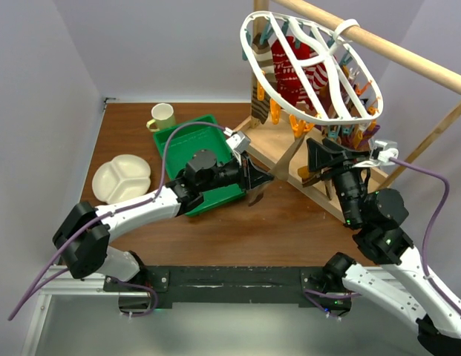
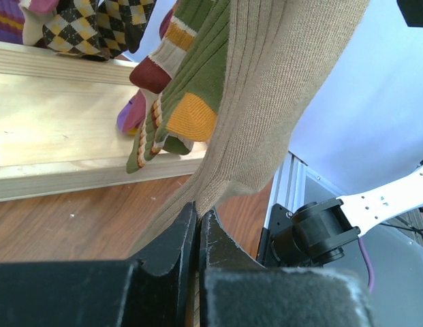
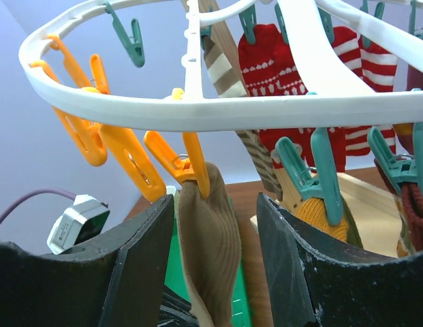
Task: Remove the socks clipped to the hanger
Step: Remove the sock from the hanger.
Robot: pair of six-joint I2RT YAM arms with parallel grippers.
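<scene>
Two grippers are at one tan sock [image 3: 210, 238]. The left gripper [image 2: 197, 221] has its jaws closed tight on the sock's lower part, well above the table [image 2: 68, 221]. The right gripper [image 3: 215, 204] has its jaws apart, still short of the sock, just below the orange clip [image 3: 192, 162] gripping it. The hanger [image 1: 319, 119] hangs from the wooden rail [image 1: 408, 55], with other socks [image 3: 279, 75] clipped beneath.

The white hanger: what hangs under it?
Under the hanger: orange clips, teal clips, a tan sock, red socks. The tan sock's lower end hangs below the shut jaws of the left gripper.
</scene>
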